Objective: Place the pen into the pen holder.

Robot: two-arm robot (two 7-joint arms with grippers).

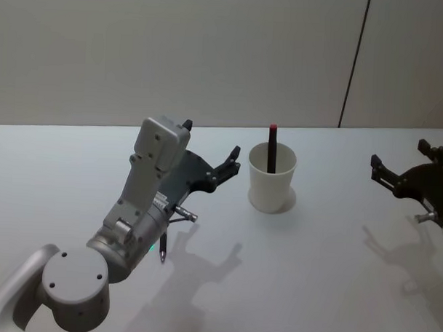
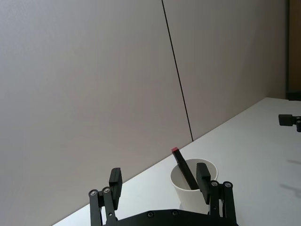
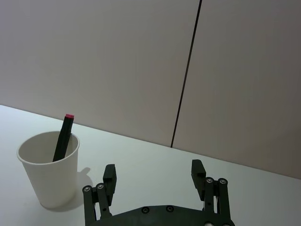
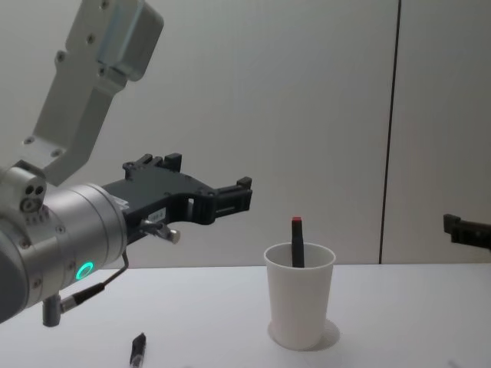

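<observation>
The pen holder (image 1: 271,184) is a white paper cup standing upright at the middle of the white table. A dark pen (image 1: 271,147) with a red top stands inside it, leaning on the rim; it also shows in the chest view as the pen (image 4: 296,244) in the cup (image 4: 299,303). My left gripper (image 1: 210,142) hovers just left of the cup, raised above the table, open and holding nothing. In the left wrist view the left gripper (image 2: 159,174) has the cup (image 2: 188,197) and pen (image 2: 181,162) just beyond its fingers. My right gripper (image 1: 401,158) stays open at the far right.
A small dark pen-like object (image 1: 162,251) lies on the table near the left arm, also low in the chest view (image 4: 138,351). A plain wall with a dark vertical seam (image 4: 391,130) stands behind the table (image 1: 312,271).
</observation>
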